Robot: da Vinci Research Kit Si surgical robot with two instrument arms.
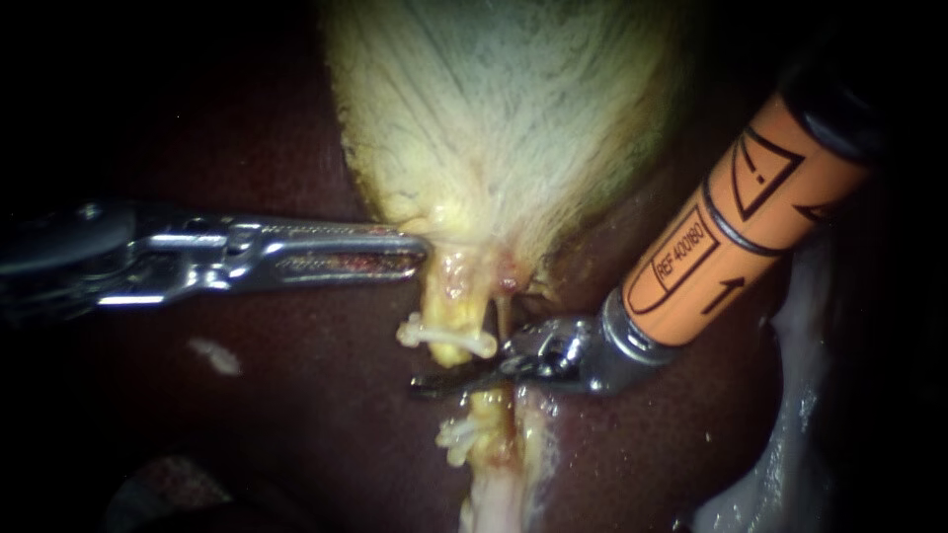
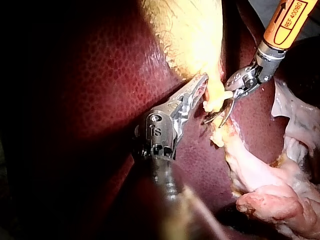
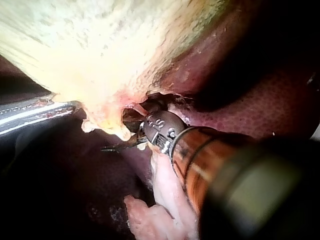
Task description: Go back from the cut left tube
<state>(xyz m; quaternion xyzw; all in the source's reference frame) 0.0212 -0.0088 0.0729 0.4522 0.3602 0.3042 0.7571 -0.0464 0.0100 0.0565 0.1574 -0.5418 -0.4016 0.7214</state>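
Note:
The pale yellow gallbladder point(image 1: 504, 118) narrows down to the cut left tube. Its upper stump point(image 1: 449, 306) carries a white clip point(image 1: 444, 336), and the lower stump point(image 1: 489, 419) carries another clip point(image 1: 456, 434). My right instrument point(image 1: 444, 379), with an orange sleeve point(image 1: 741, 227), has its thin curved blades in the gap between the two stumps, a little apart and holding nothing point(image 2: 214, 121). My left instrument point(image 1: 415, 254) comes in level from the left, jaws shut on the gallbladder's neck point(image 2: 202, 85). In the right wrist view the blades point(image 3: 115, 147) lie under the gallbladder's edge.
Dark red liver point(image 1: 296, 415) lies all around the tube. Whitish loose tissue point(image 1: 790, 395) runs along the right side, and pink fatty tissue point(image 2: 270, 200) lies beyond the lower stump. A small pale fleck point(image 1: 215, 355) sits on the liver at the left.

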